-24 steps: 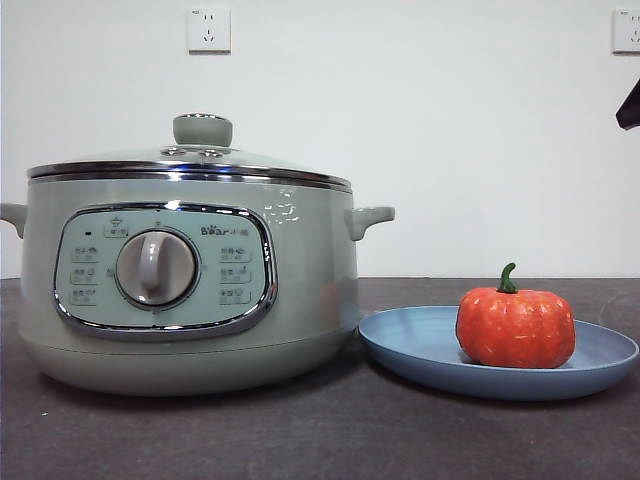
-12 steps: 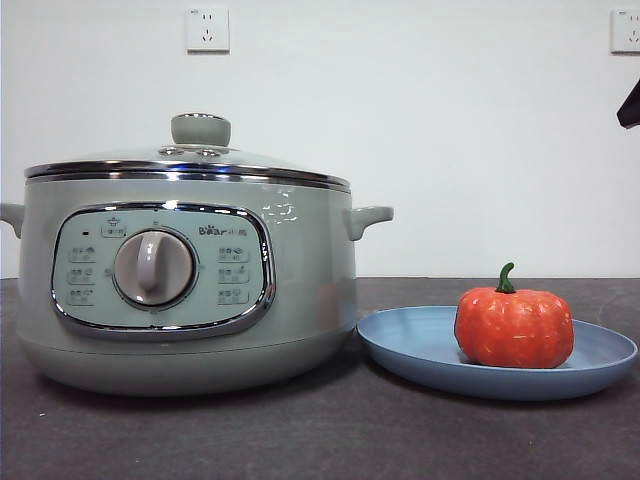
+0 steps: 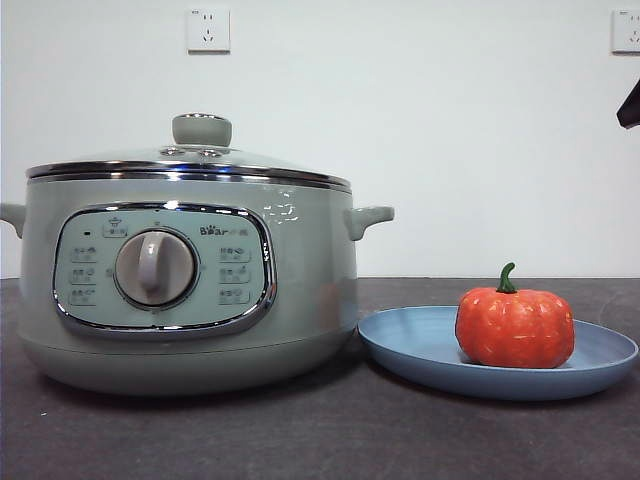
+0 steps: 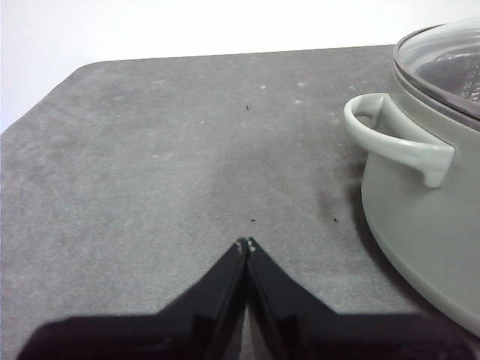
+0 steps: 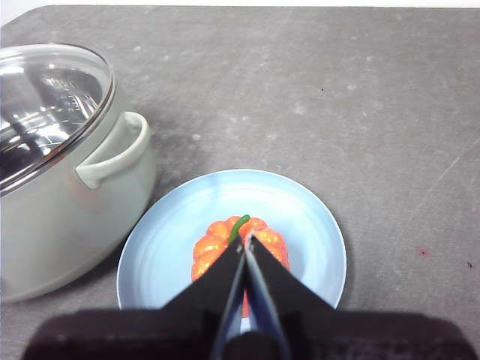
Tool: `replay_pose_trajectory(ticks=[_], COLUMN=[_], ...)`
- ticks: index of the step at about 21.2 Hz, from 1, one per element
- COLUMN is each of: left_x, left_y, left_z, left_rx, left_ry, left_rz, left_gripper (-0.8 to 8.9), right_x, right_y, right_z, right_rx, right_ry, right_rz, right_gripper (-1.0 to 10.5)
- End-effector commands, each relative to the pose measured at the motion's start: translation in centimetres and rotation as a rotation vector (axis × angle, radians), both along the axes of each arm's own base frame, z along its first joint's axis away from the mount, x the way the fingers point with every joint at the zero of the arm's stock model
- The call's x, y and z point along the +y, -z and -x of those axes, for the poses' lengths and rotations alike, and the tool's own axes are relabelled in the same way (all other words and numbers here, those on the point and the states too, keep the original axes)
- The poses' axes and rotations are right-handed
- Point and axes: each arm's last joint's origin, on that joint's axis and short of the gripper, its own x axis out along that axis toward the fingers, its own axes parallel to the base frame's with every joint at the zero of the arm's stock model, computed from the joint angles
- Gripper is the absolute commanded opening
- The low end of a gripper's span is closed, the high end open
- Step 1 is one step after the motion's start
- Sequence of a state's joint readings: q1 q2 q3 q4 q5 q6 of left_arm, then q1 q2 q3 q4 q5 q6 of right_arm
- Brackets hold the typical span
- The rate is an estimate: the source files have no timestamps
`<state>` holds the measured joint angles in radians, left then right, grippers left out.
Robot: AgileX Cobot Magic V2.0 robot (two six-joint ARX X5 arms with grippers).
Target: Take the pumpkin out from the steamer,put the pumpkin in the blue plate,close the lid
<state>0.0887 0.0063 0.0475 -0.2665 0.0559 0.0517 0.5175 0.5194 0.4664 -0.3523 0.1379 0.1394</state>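
The sage-green steamer (image 3: pixel 190 285) stands on the left of the table with the glass lid (image 3: pixel 195 160) seated on its rim. Beside it on the right, the orange pumpkin (image 3: pixel 515 325) rests upright in the blue plate (image 3: pixel 420 345). High above that plate, my right gripper (image 5: pixel 246 241) is shut and empty; below it lie the pumpkin (image 5: pixel 214 251) and the plate (image 5: pixel 300 217). On the steamer's other side, my left gripper (image 4: pixel 245 244) hangs shut over bare table, near the steamer's side handle (image 4: pixel 394 139). A black arm tip (image 3: pixel 629 105) shows at the right edge.
Dark grey tabletop (image 3: pixel 320 440) runs in front of the steamer and plate. A white wall with two sockets (image 3: pixel 208 30) stands behind. The table's rounded far corner (image 4: pixel 82 71) shows in the left wrist view.
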Motion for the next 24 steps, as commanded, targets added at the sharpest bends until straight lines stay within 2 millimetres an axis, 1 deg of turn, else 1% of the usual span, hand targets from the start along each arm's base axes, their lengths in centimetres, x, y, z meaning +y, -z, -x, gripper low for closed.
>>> replay_pose_trajectory(ticks=[1,4,6,8,10,12,15,16,22,24], left_x=[0.0,0.0,0.0,0.0,0.0,0.0,0.0,0.0,0.0,0.0], left_y=[0.5,0.5,0.5,0.5,0.5,0.5,0.5,0.5,0.5,0.5], left_z=[0.0,0.0,0.0,0.0,0.0,0.0,0.0,0.0,0.0,0.0], left_rx=[0.023,0.023,0.023,0.023,0.023,0.023,0.023,0.023,0.023,0.023], left_ry=[-0.004,-0.004,-0.004,-0.004,-0.005,-0.004,-0.004,-0.005,-0.005,-0.004], left_rz=[0.008,0.008,0.008,0.008,0.008,0.008,0.008,0.008,0.008,0.008], left_gripper=[-0.03,-0.03,-0.03,-0.03,-0.03,-0.03,-0.03,-0.03,-0.03,-0.03], right_x=[0.0,-0.2,-0.5,-1.4,-2.7,-3.9,-5.1,-5.3,-5.3,-5.3], right_y=[0.1,0.2,0.3,0.1,0.7,1.9,4.2,5.2,8.8,9.2], right_z=[0.0,0.0,0.4,1.0,1.3,1.5,1.9,2.0,1.8,1.8], right_rx=[0.003,-0.007,-0.011,-0.101,-0.19,-0.242,-0.265,-0.268,-0.266,-0.24], right_ry=[0.002,0.064,0.047,0.057,0.042,0.067,0.178,0.195,0.201,0.209], right_rz=[-0.007,0.04,0.087,0.125,0.116,0.079,0.085,0.087,0.084,0.068], right_gripper=[0.0,0.0,0.0,0.0,0.0,0.0,0.0,0.0,0.0,0.0])
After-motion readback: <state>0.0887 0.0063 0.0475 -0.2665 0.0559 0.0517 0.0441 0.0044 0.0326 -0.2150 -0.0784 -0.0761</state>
